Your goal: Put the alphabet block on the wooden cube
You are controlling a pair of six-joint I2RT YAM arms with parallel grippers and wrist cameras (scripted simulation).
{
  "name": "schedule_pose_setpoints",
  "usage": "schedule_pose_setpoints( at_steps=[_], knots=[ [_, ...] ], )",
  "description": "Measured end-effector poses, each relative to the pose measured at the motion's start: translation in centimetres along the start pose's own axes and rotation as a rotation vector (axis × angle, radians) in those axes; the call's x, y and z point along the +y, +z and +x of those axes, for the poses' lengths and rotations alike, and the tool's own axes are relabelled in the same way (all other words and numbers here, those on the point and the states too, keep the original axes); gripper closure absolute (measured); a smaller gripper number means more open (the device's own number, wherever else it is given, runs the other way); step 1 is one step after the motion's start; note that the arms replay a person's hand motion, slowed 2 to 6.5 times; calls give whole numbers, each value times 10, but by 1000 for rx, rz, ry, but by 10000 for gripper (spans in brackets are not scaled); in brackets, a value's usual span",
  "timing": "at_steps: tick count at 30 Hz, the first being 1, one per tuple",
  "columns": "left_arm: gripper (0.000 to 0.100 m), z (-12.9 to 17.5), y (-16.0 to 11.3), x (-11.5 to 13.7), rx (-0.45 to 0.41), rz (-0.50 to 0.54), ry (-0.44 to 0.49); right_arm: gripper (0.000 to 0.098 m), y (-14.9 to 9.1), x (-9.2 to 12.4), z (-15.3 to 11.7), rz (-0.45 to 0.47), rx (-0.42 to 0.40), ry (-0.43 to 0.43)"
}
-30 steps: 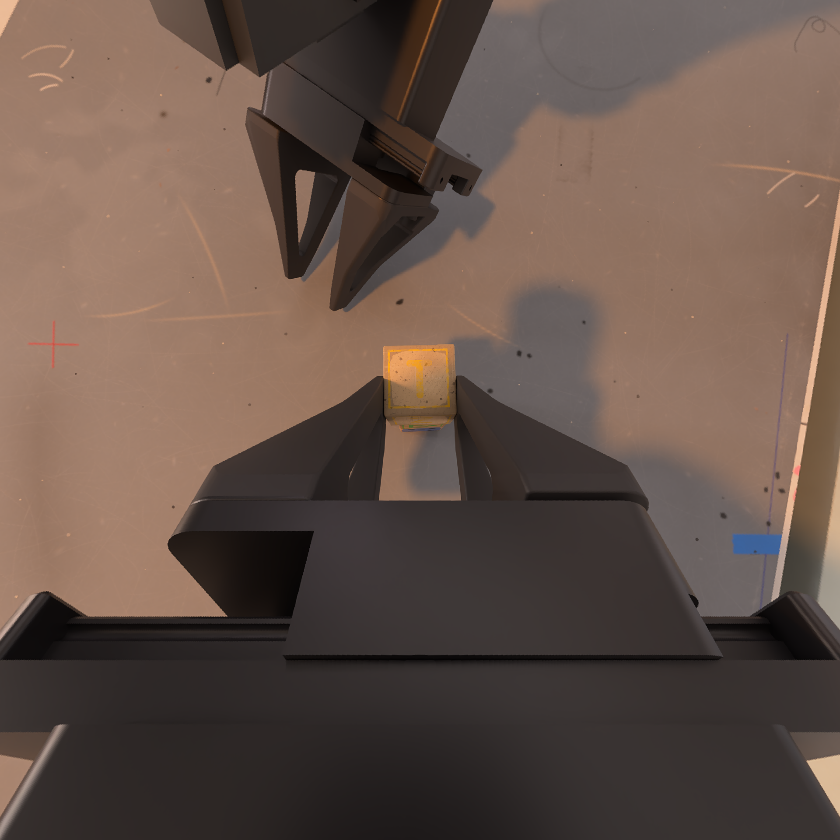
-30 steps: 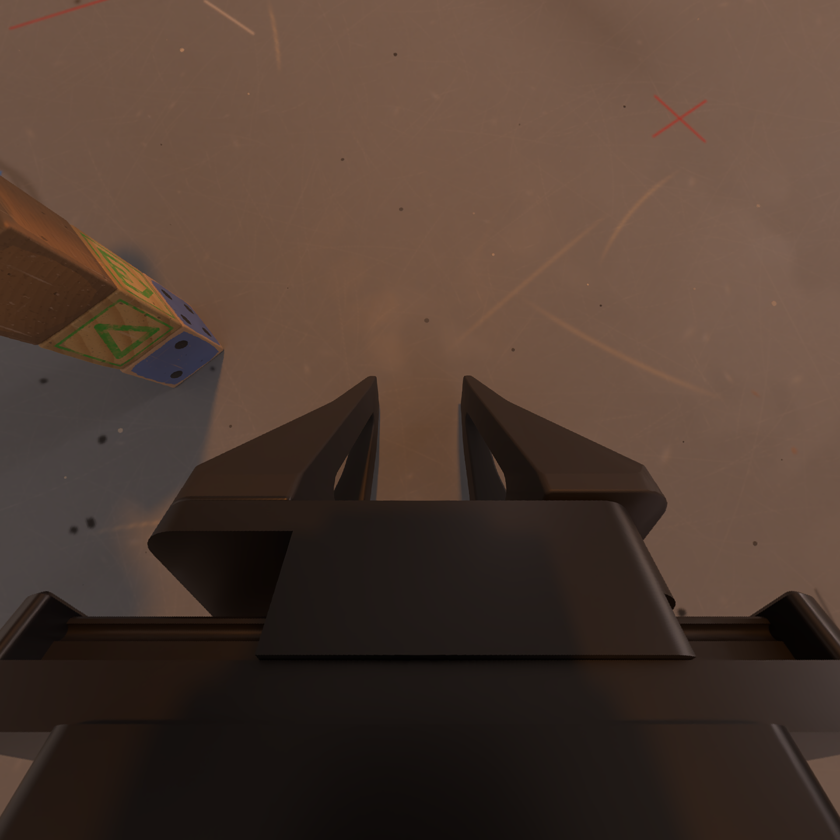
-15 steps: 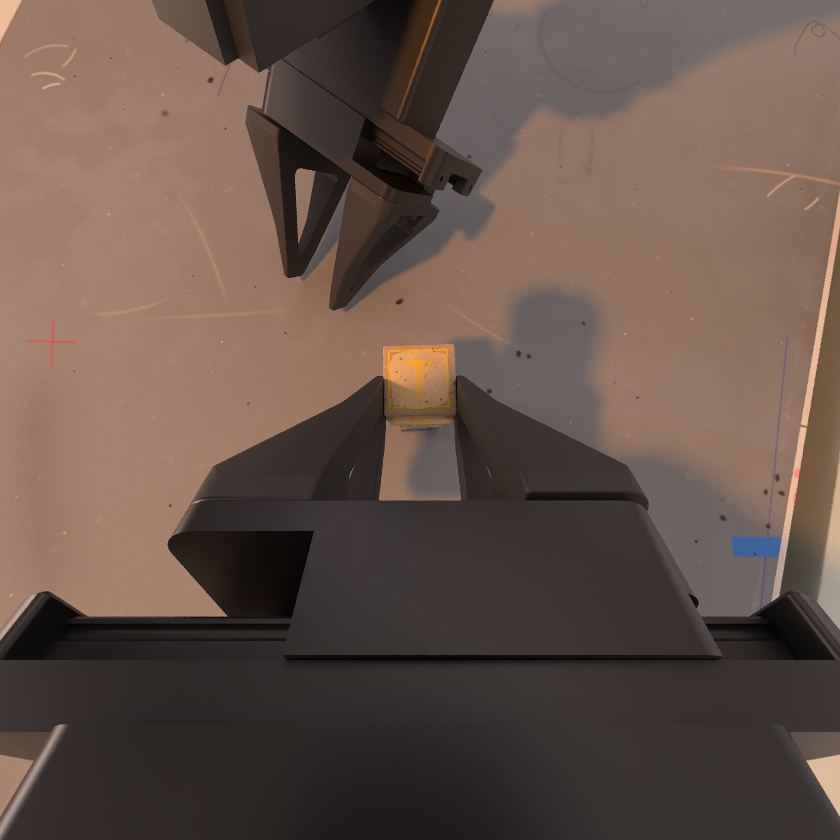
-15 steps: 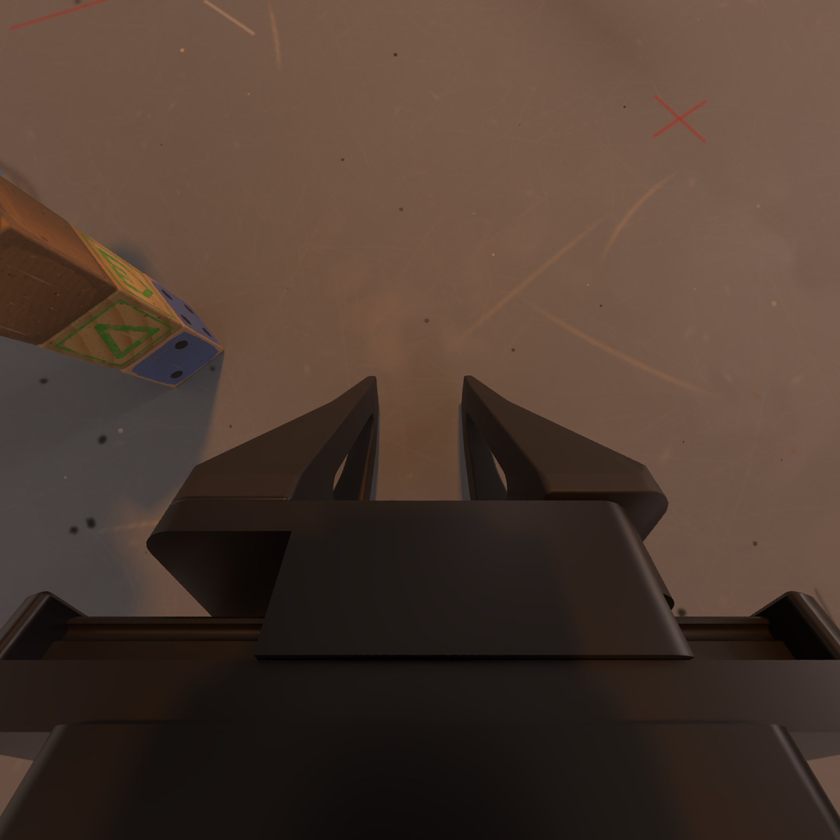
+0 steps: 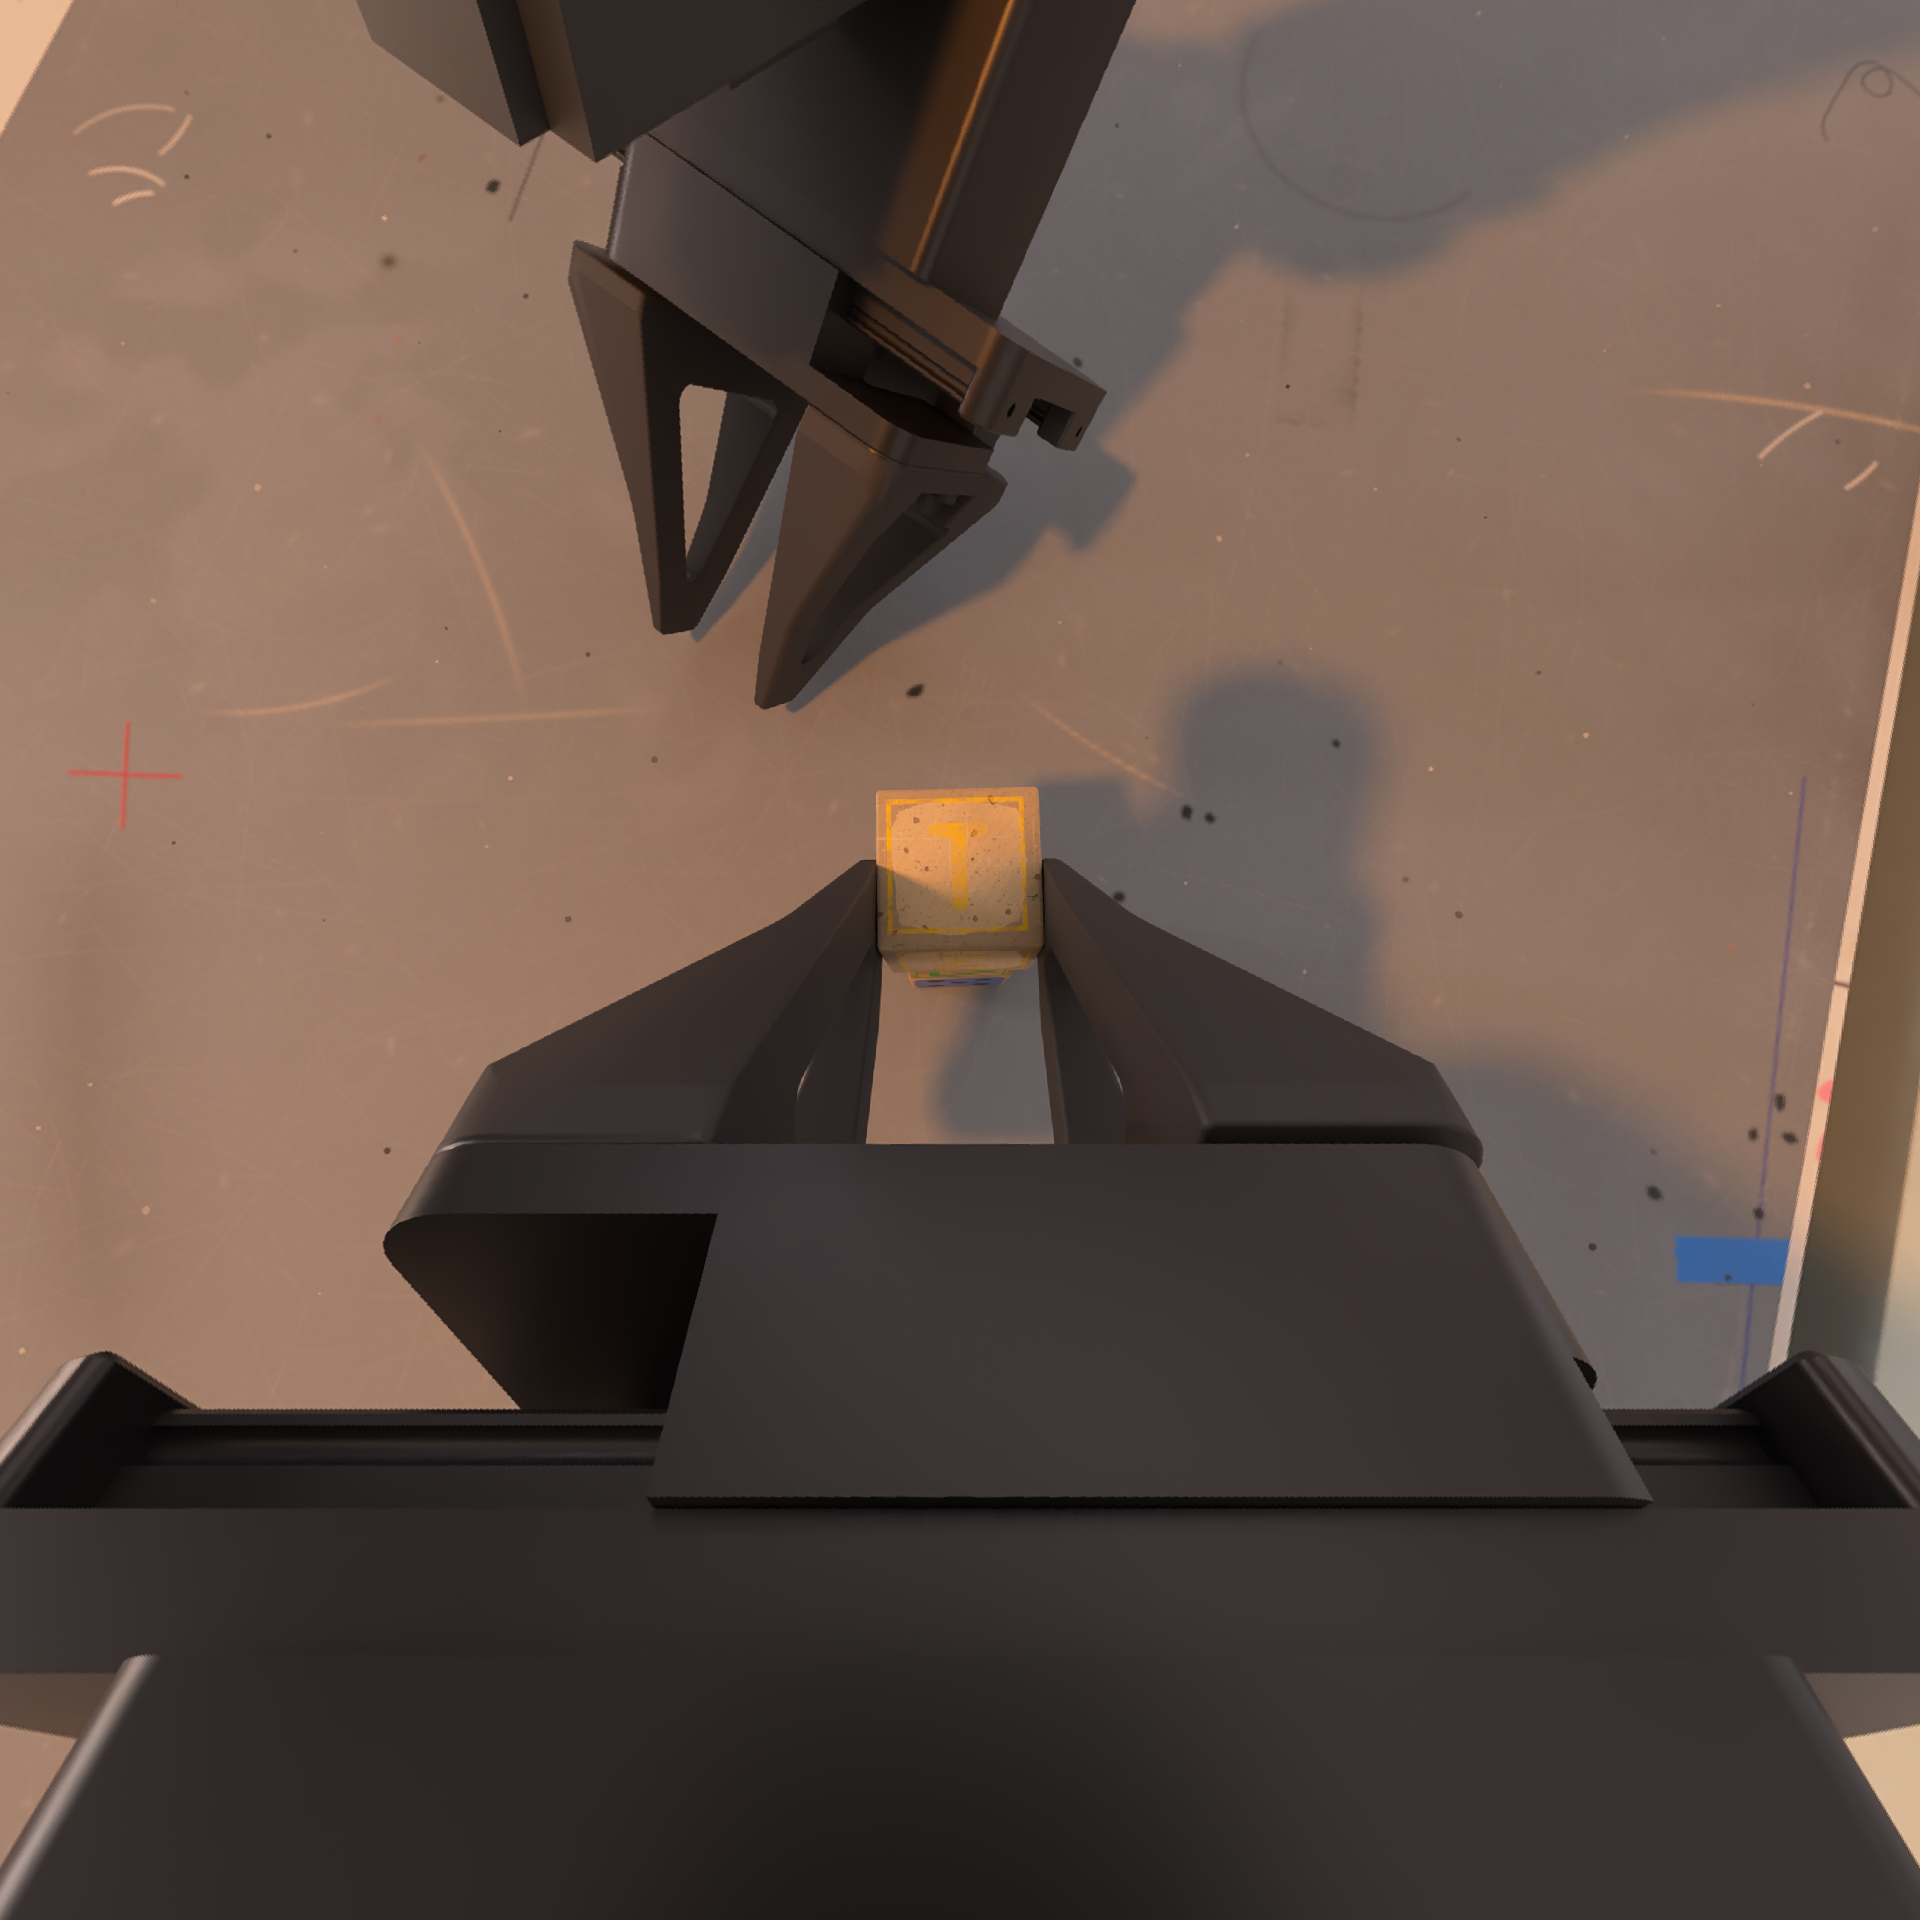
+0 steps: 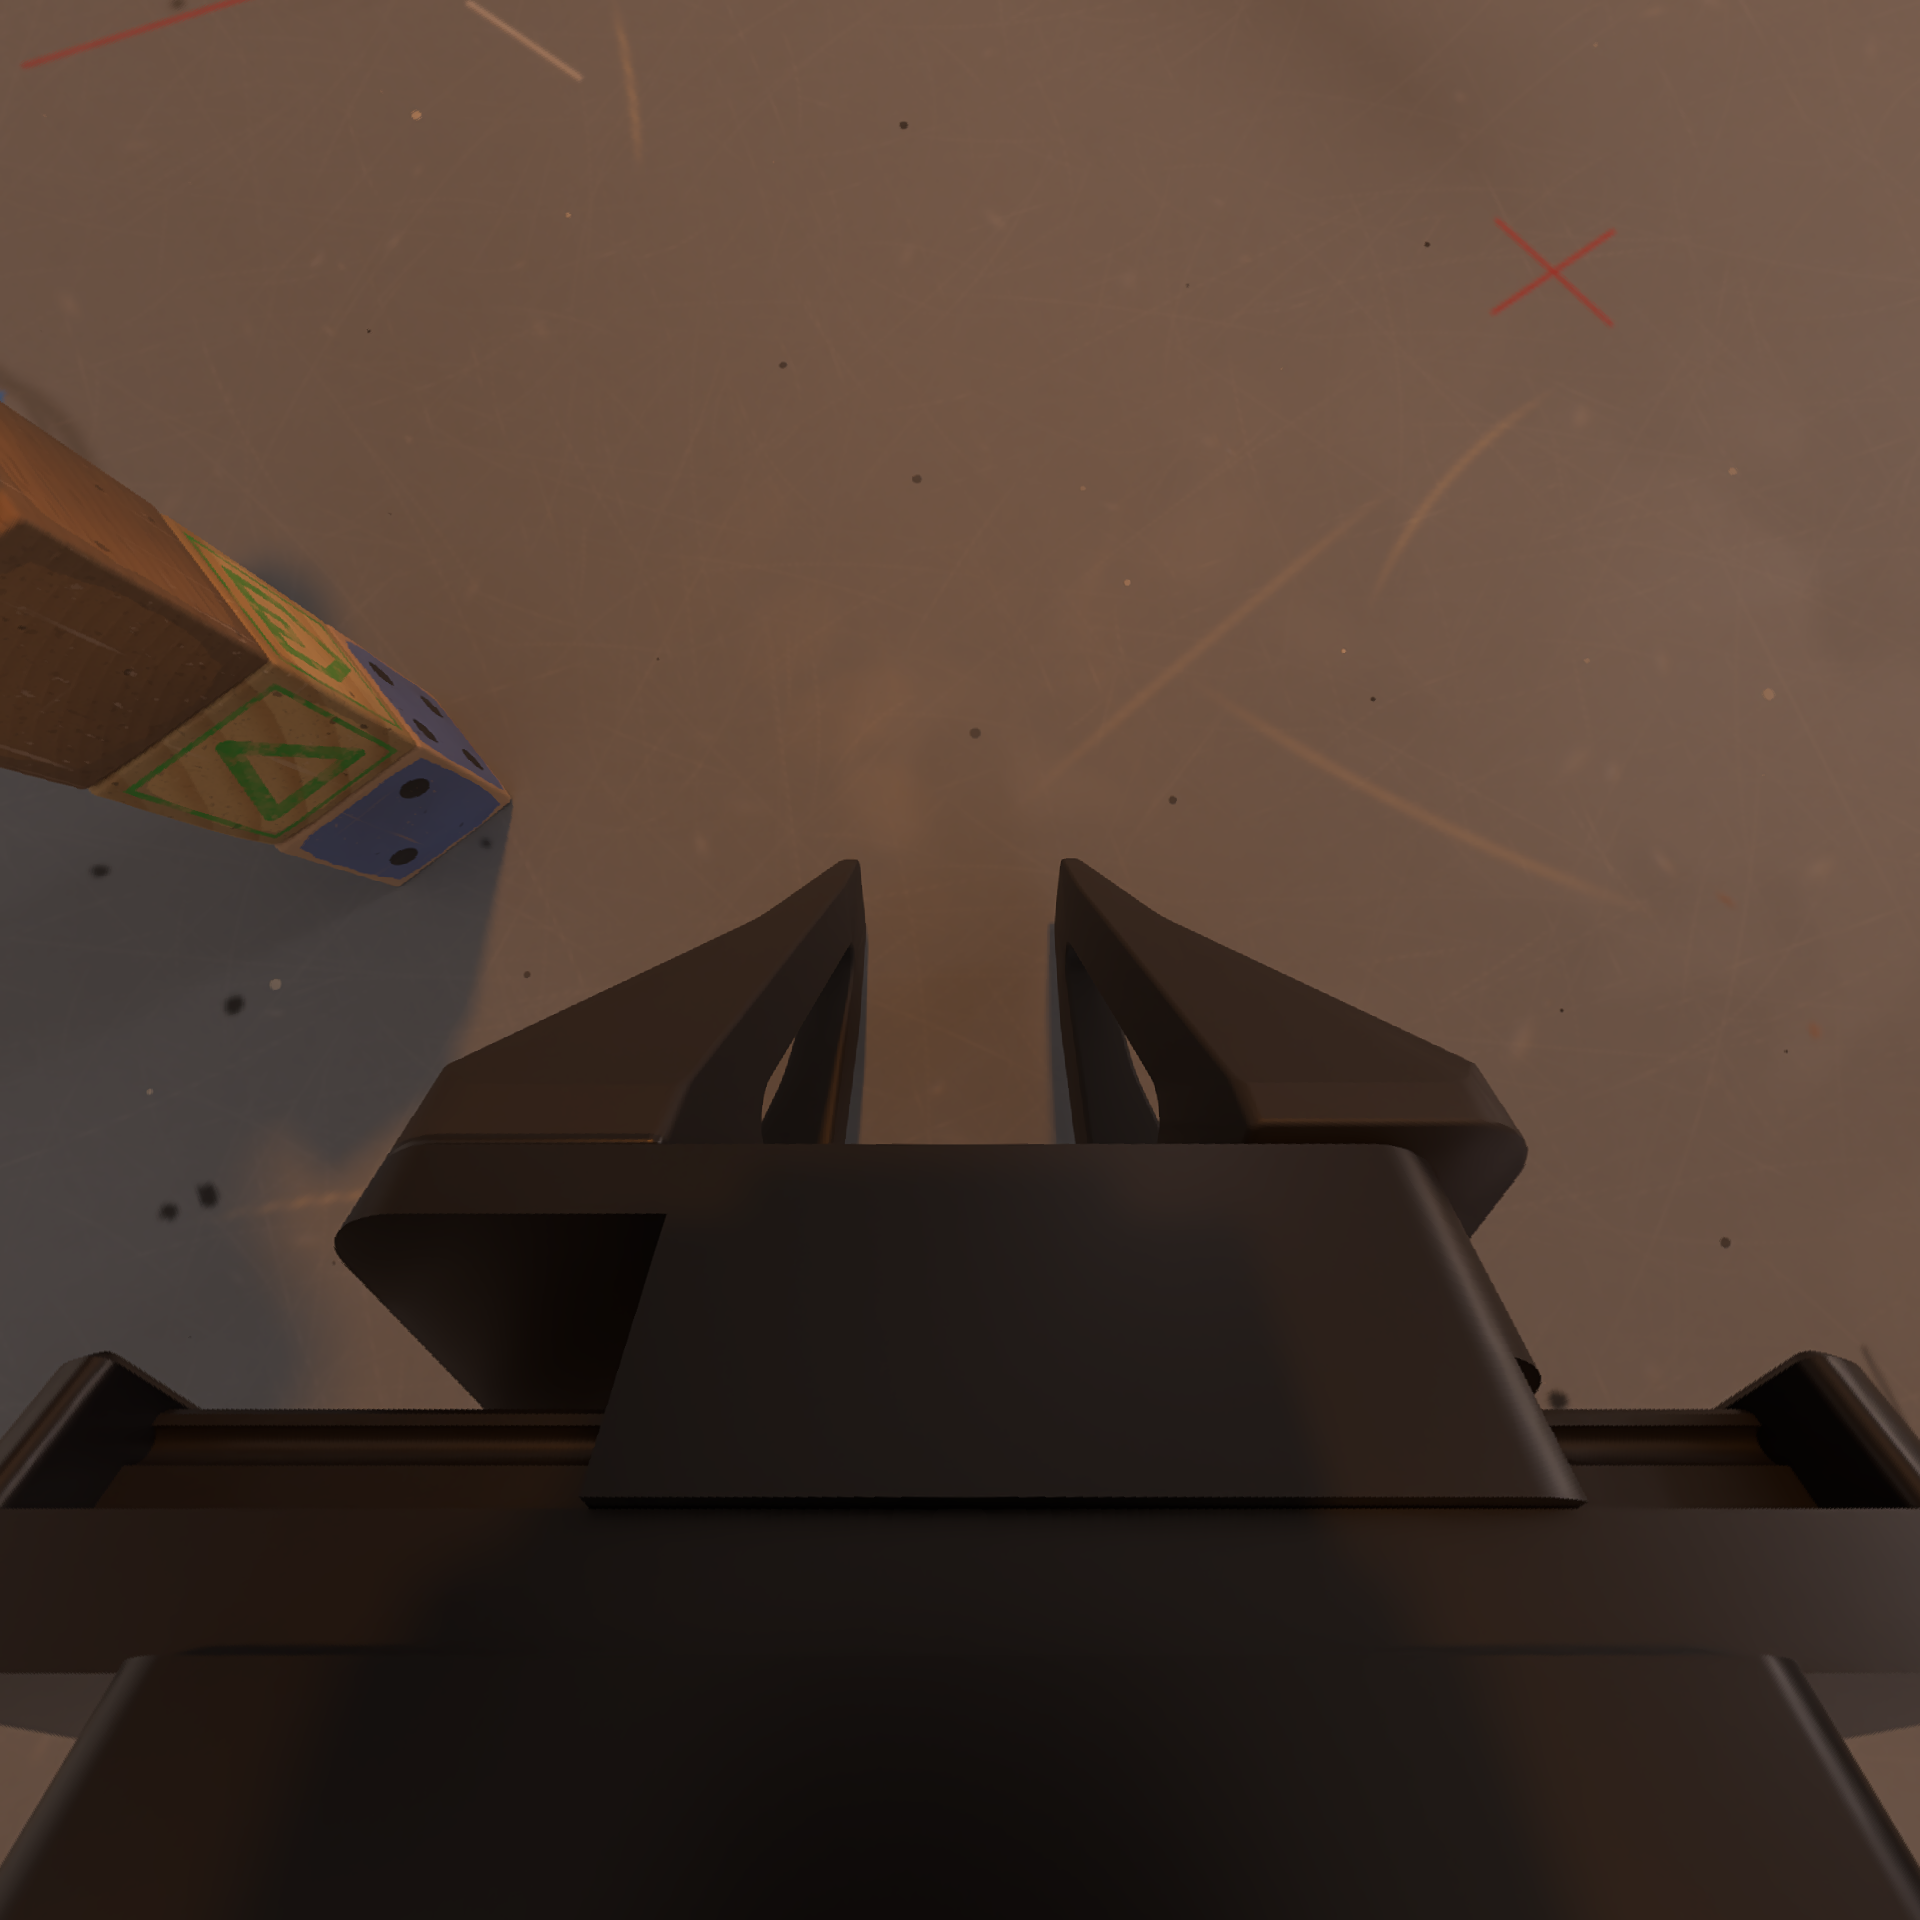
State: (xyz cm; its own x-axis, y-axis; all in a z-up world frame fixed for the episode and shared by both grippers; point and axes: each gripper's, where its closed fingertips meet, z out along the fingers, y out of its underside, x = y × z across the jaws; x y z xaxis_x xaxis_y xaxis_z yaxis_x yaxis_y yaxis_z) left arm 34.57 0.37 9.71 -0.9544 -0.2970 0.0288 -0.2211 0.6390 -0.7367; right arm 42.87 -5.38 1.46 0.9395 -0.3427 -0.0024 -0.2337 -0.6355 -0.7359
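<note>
The left gripper (image 5: 958, 878) has its jaws closed on the top block of a stack (image 5: 957, 871); the blocks beneath are almost hidden. In the right wrist view the stack (image 6: 249, 717) runs off the left edge, showing a brown wooden cube (image 6: 94, 665), a green-marked alphabet block (image 6: 265, 771) and a blue dotted die (image 6: 400, 821) on the table (image 6: 1143, 468). The right gripper (image 6: 958, 883) hangs apart, jaws parted and empty.

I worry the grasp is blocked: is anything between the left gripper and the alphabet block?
Nothing visible stands between them. The alphabet block sits between the fingers of the left gripper, flush against both. The right gripper hangs beyond the block, apart from it, open and empty.
</note>
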Motion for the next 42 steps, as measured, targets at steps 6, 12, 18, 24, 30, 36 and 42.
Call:
schedule_pose_setpoints(
  at_steps=[6, 12, 18, 24, 30, 36, 42],
  knots=[
    [749, 0, 1, 0, -9, -2, 2, 665, 0, 0, 0, 0, 0, 0],
    [749, 1, 0, -1, -20, 1, 4, 664, 0, 0, 0, 0, 0, 0],
    [749, 1, -1, -2, -32, 2, 5, 664, 0, 0, 0, 0, 0, 0],
    [749, 2, -2, -2, -42, -3, 10, 664, 0, 0, 0, 0, 0, 0],
    [749, 3, -1, -2, -49, -9, 14, 664, 0, 0, 0, 0, 0, 0],
    [749, 2, -1, -2, -52, -12, 13, 664, 0, 0, 0, 0, 0, 0],
    [749, 2, -1, -1, -53, -12, 9, 664, 0, 0, 0, 0, 0, 0]
  ],
)
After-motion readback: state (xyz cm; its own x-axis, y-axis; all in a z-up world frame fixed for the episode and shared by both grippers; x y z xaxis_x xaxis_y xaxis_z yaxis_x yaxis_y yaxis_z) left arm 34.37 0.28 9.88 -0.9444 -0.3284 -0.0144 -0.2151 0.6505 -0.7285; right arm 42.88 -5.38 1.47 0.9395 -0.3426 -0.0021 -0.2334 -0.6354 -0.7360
